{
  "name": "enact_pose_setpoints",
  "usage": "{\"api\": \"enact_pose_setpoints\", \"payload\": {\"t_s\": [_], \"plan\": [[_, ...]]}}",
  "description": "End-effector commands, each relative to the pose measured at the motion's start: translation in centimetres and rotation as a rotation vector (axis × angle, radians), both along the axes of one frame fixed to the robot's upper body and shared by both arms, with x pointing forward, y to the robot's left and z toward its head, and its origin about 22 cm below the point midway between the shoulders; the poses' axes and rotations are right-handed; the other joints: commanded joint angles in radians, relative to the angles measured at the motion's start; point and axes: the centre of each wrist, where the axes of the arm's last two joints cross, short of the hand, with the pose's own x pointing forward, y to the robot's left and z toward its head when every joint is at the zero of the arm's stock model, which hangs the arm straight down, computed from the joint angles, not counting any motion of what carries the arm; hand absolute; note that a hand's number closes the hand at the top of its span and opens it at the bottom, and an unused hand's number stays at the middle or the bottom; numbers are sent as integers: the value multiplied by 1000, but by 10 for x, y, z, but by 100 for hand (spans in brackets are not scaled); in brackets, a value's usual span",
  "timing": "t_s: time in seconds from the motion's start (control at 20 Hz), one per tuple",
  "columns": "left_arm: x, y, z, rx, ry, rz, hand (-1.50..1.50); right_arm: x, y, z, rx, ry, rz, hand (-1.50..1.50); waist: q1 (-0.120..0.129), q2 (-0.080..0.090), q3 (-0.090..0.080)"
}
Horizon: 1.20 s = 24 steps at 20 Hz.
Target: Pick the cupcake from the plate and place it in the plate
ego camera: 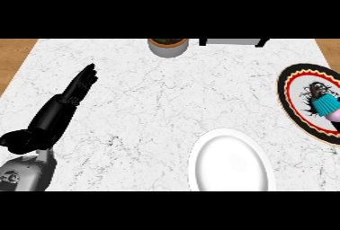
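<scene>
Head view: the left hand (74,92) lies at the left side of the white marbled desk (153,103), its black fingers stretched out straight and pointing away toward the far edge, grasping nothing. Its grey forearm (25,173) enters from the lower left corner. The right hand does not show. Well apart from the left hand, at the near edge toward the right, sits a plain white plate (230,162) with nothing on it. Further right, at the desk's right edge, lies a patterned plate (299,96) with a black, red and cream rim. On it lies the cupcake (329,105), tipped on its side, teal wrapper and pink top showing. At the far edge stands a grey pot (167,46), with a dark object (229,42) beside it.
</scene>
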Motion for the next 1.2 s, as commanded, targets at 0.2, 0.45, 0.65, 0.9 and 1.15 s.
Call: {"api": "enact_pose_setpoints", "payload": {"t_s": [0.2,0.45,0.65,0.9,1.15], "plan": [[7,5,1,-12,-1,-10,0,39,-9,-29,10,181,-45,-150,2,2,1],[6,3,5,-12,-11,-6,0,51,-7,-32,83,55,32,-150,8,5,3],[-5,-6,2,-14,13,-7,0,33,-25,-42,199,6,100,-150,-5,1,2],[2,2,-1,-7,-7,6,0,42,-20,-36,395,-56,225,-150,-10,1,2],[0,-1,-3,8,-5,17,0,38,-42,-15,705,30,257,-150,-15,-2,2]]}}
